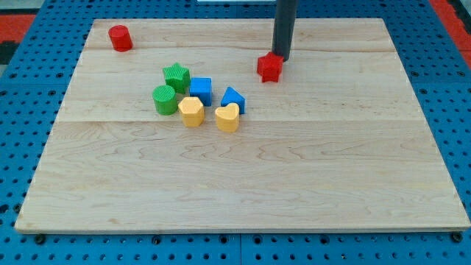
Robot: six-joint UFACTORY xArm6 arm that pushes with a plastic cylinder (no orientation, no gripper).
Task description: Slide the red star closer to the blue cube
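The red star (270,68) lies on the wooden board (243,177) in the upper middle. My tip (282,57) is at the star's upper right edge, touching or nearly touching it. The blue cube (201,90) sits to the star's lower left, inside a cluster of blocks, roughly a hand's width away from the star.
Around the blue cube are a green star (176,76), a green cylinder (165,99), a yellow hexagonal block (191,112), a yellow heart (228,118) and a blue triangular block (233,99). A red cylinder (120,37) stands at the upper left corner.
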